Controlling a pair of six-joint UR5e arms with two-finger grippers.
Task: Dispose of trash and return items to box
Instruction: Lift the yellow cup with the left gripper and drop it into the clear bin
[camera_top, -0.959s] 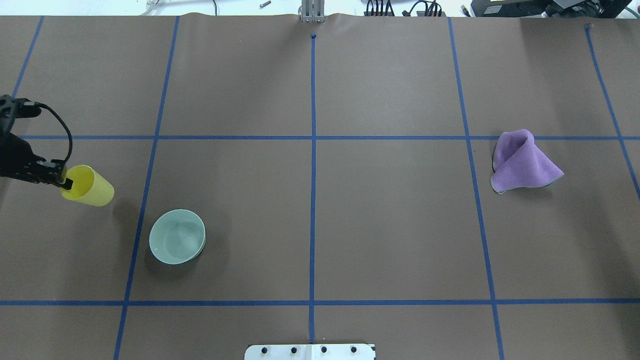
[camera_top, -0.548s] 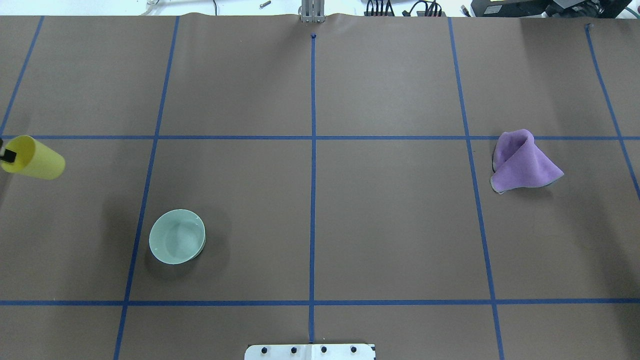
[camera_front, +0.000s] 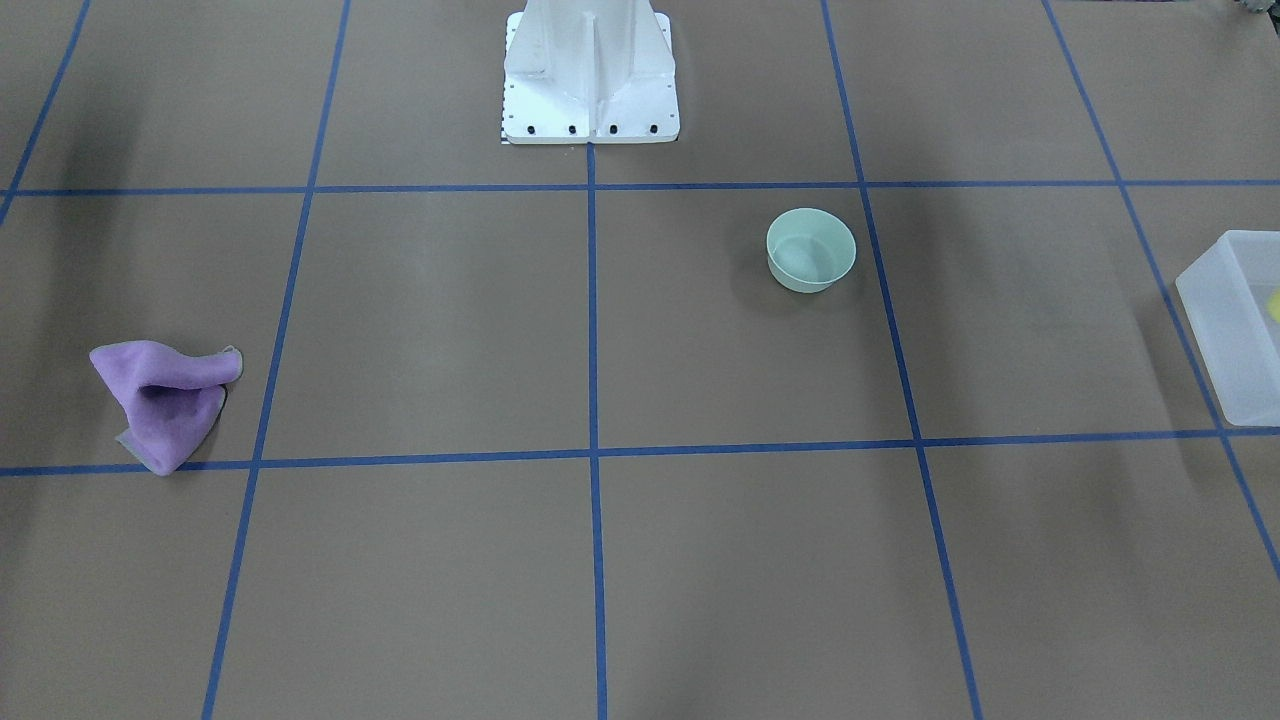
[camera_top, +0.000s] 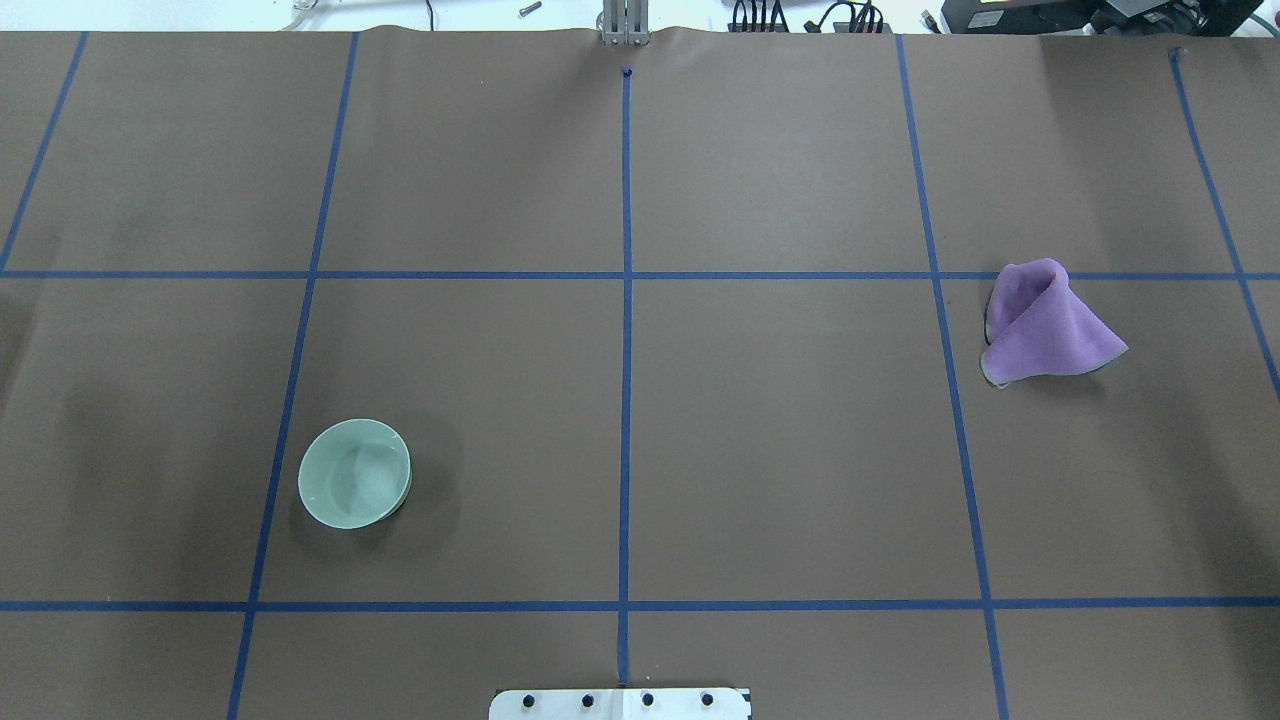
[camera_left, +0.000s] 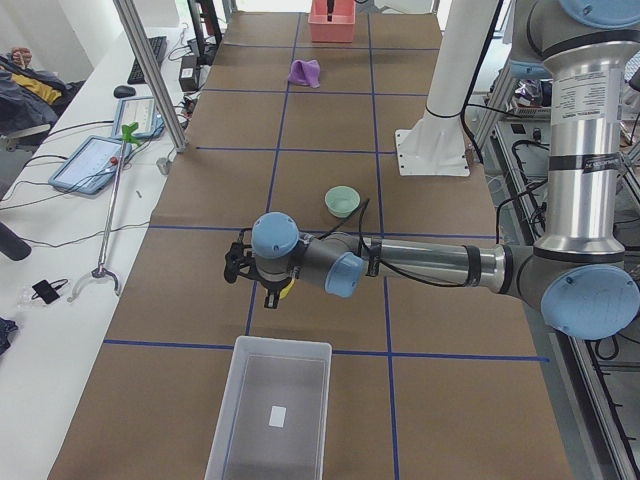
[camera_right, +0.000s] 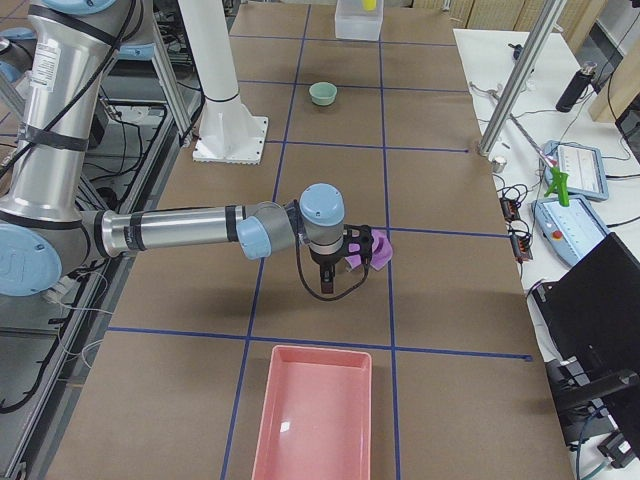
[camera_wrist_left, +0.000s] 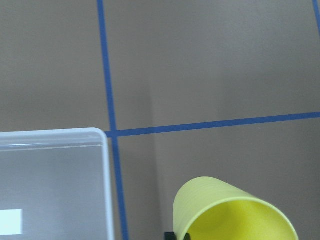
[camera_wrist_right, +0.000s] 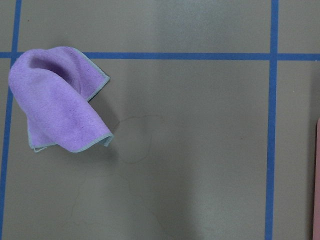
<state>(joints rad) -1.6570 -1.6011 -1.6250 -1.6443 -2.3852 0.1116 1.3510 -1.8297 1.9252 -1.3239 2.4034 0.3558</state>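
The yellow cup (camera_wrist_left: 231, 212) hangs tilted, above the table beside the corner of the frosted box (camera_wrist_left: 55, 182). A black fingertip (camera_wrist_left: 172, 235) pinches its rim. In the exterior left view my left gripper (camera_left: 270, 292) holds the cup (camera_left: 286, 291) short of the box (camera_left: 270, 410). The mint-green bowl (camera_top: 355, 473) sits upright and empty on the table; it also shows in the front view (camera_front: 811, 250). My right gripper (camera_right: 330, 272) hovers beside the purple cloth (camera_right: 376, 248); it is open.
The purple cloth (camera_top: 1045, 322) lies crumpled on the right half of the table. A pink tray (camera_right: 312, 415) stands at the table's right end. The white pedestal (camera_front: 590, 75) is at the robot's side. The box (camera_front: 1235, 330) stands at the left end.
My left gripper has carried the yellow cup leftward, out of the overhead view. The bowl and the purple cloth have not moved.
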